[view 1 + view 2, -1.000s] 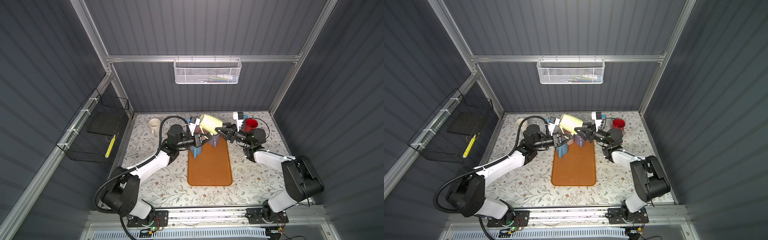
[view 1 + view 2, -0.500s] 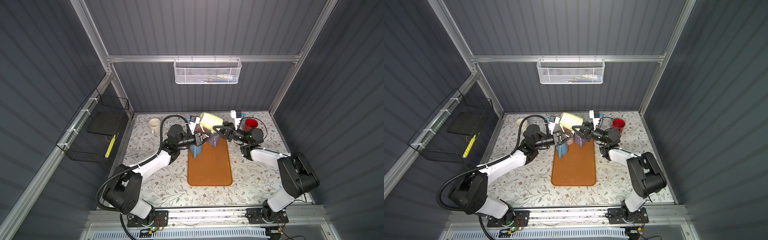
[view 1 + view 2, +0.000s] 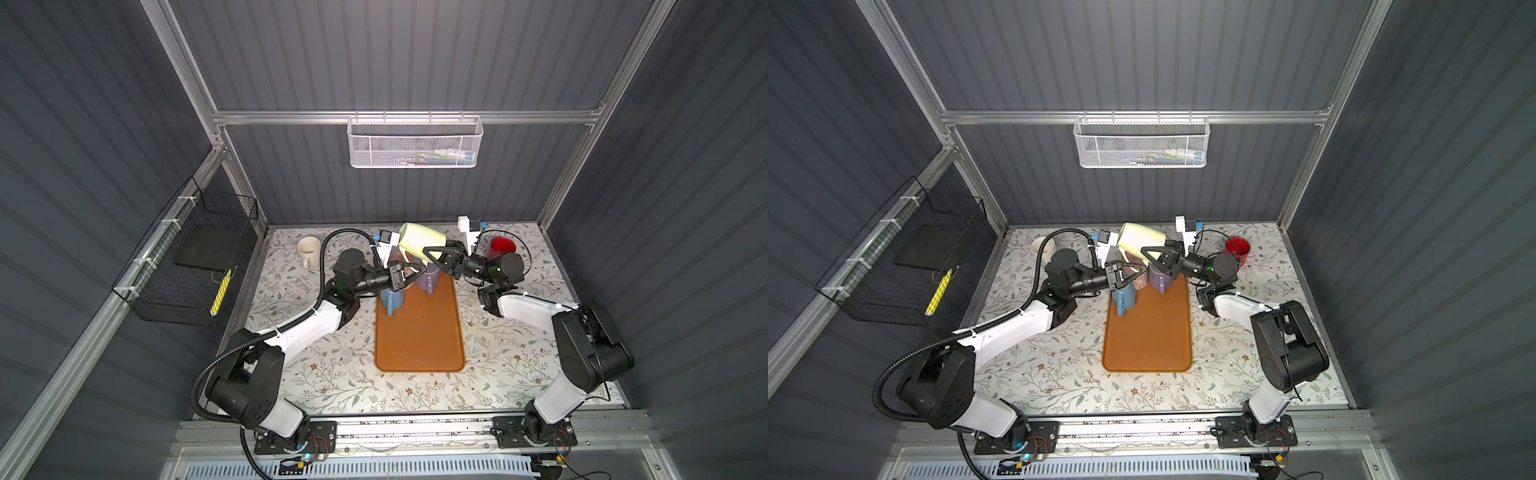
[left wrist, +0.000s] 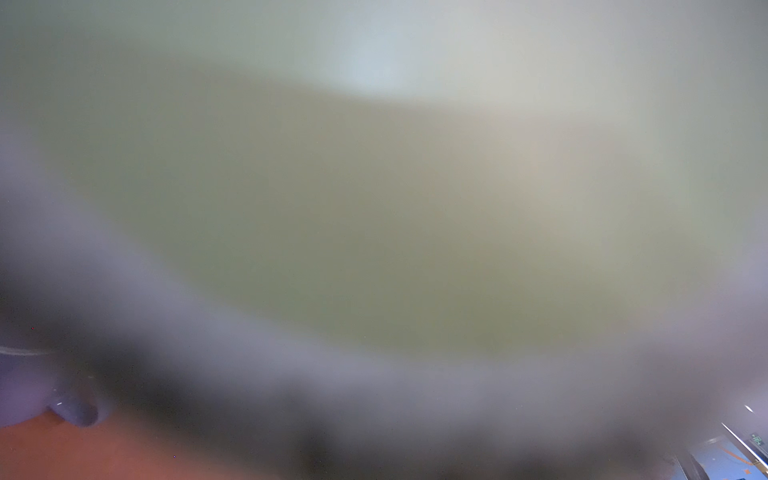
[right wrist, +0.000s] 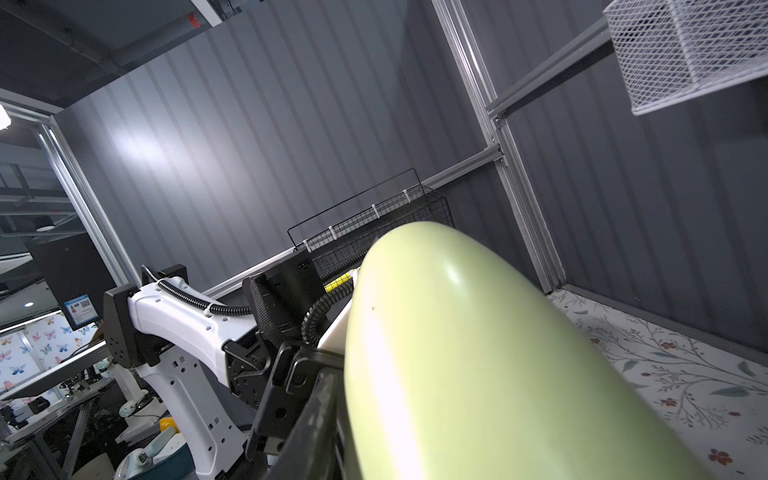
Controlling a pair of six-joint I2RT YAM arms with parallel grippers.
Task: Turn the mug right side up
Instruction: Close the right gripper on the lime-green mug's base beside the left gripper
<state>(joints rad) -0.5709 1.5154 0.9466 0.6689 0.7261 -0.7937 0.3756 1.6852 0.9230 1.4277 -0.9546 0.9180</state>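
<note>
Two left fingers (image 3: 402, 276) pinch the mug (image 3: 420, 240) by its handle; right fingers (image 3: 434, 249) are beside it, grip unclear.

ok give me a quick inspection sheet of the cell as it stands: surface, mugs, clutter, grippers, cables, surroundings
surface: floral-patterned tabletop with a flat orange plastic tray at its middle; no spills seen
job's things: pale yellow-green ceramic mug held in the air above the tray's far end, tilted, not set down
clutter: blue mug and purple mug on the tray's far end; cream mug and red cup on the tabletop
grippers: left gripper shut on the pale mug's handle; right gripper has its jaws at the mug's handle side, contact unclear
cables: black corrugated hose arches over the left arm; thin black cable loops by the red cup
surroundings: white mesh basket on the back wall, black wire basket on the left wall
</note>
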